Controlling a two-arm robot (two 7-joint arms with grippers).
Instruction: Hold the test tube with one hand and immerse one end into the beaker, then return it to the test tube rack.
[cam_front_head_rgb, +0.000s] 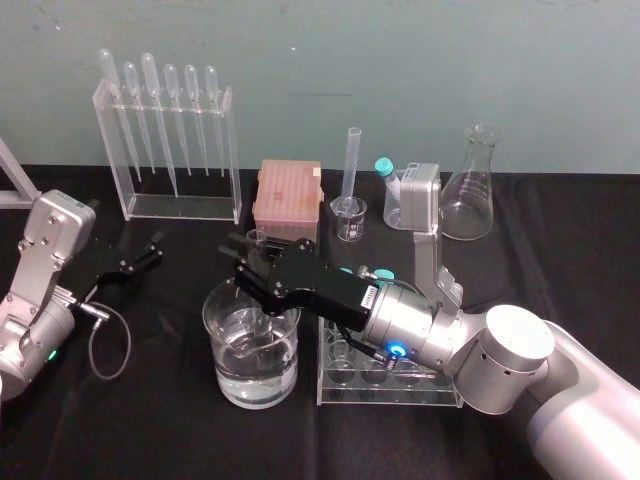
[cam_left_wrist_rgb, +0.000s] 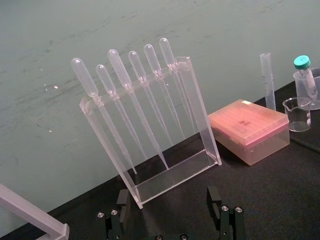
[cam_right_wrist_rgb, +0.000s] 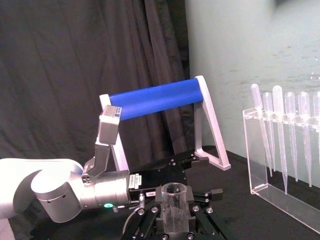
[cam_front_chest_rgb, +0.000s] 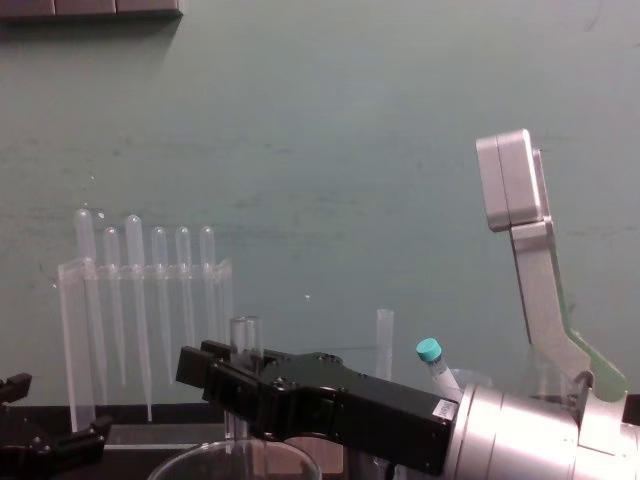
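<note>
The test tube (cam_front_head_rgb: 257, 238) stands upright in the right claw (cam_front_head_rgb: 255, 266), whose fingers are closed on its upper part, just below the open mouth; its lower end dips into the water in the beaker (cam_front_head_rgb: 215, 342), though the glass and ripples blur how deep it reaches. The test tube rack (cam_front_head_rgb: 392, 388) stands just beside the beaker, its top largely hidden under the right arm (the small white label (cam_front_head_rgb: 369, 297) there carries print too small to read). The left claw (cam_front_head_rgb: 140, 257) rests on the black worktop (cam_front_head_rgb: 150, 425) well to the left; its fingers are spread and hold nothing.
</note>
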